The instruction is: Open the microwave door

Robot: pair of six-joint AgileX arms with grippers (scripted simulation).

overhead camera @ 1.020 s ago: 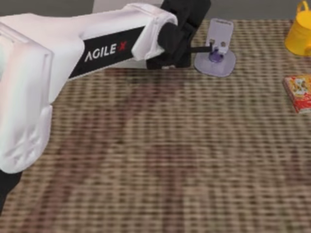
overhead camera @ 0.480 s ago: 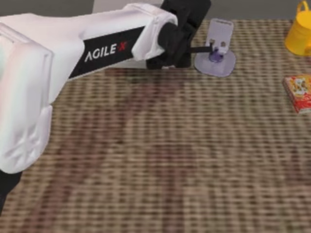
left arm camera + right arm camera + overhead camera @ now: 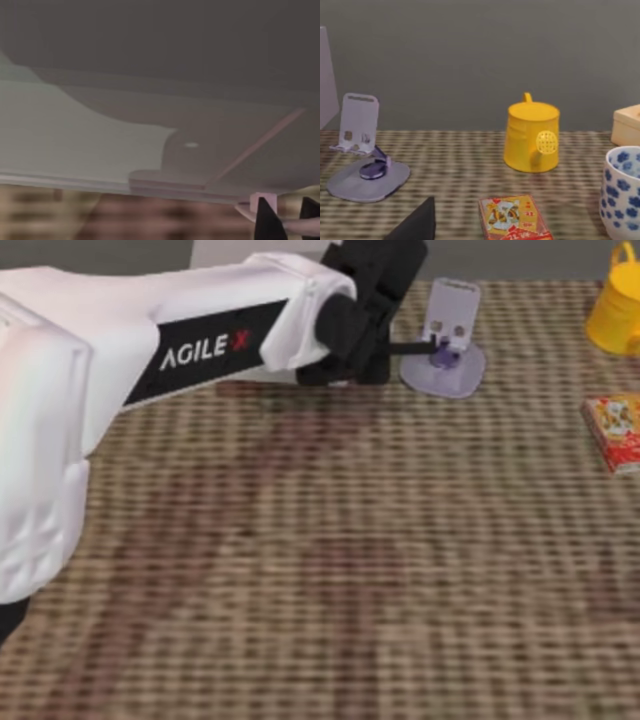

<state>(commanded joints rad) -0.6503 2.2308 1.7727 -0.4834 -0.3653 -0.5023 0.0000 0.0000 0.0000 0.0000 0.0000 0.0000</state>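
Note:
The microwave (image 3: 232, 252) stands at the table's far edge, and my left arm hides most of it in the top view. My left gripper (image 3: 385, 325) is at the microwave's front right corner, just left of the lilac phone stand (image 3: 445, 350). In the left wrist view the microwave door (image 3: 75, 135) fills the picture from very close, with its pale frosted window above the mat. My left gripper (image 3: 287, 220) shows at that picture's lower corner. A pale panel of the microwave (image 3: 323, 75) reaches into the right wrist view. My right gripper (image 3: 417, 225) is parked outside the top view.
The phone stand (image 3: 362, 160) sits close beside the microwave. A yellow watering can (image 3: 615, 305) stands at the far right, with a pack of playing cards (image 3: 615, 430) nearer. The right wrist view also shows a blue-flowered cup (image 3: 622, 192) and a beige box (image 3: 627, 125).
My left arm has shifted a little to the left and swung slightly at the wrist. Its gripper stays at the microwave's front corner. Nothing else has moved.

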